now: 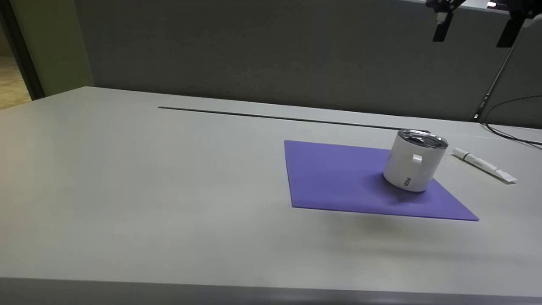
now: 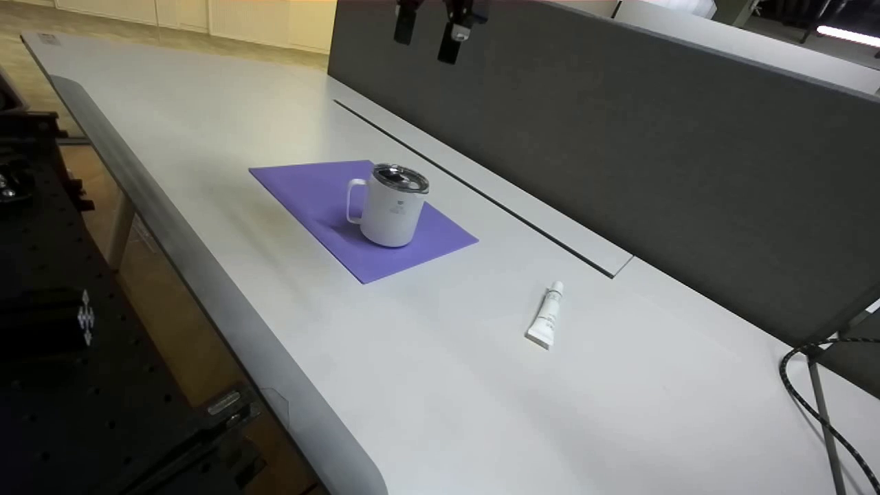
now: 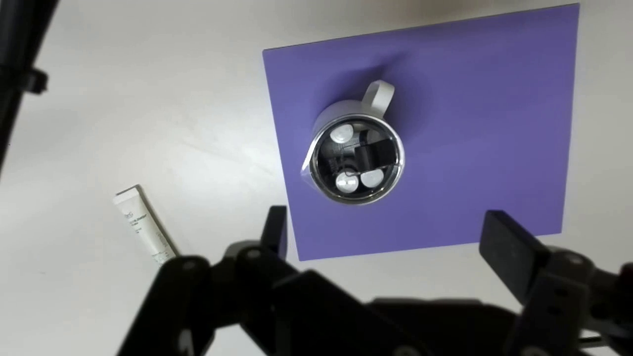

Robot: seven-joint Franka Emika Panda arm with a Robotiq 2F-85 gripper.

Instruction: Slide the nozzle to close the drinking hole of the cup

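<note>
The cup (image 1: 413,163) is a white mug with a handle. It stands upright on a purple mat (image 1: 330,173), and also shows in an exterior view (image 2: 392,216) and the wrist view (image 3: 336,111). Its clear, dark-looking lid (image 3: 353,190) has a silver rim and carries a black slider, the nozzle (image 3: 377,155). I cannot tell whether the drinking hole is covered. My gripper (image 3: 385,215) is open and empty. It is high above the table, well clear of the cup, in both exterior views (image 1: 471,41) (image 2: 426,51).
A slim white tube (image 2: 546,316) lies on the table beside the mat, also in the wrist view (image 3: 143,225). A dark grey partition (image 2: 653,172) stands along the table's back edge. A black cable (image 2: 818,405) lies at the table's end.
</note>
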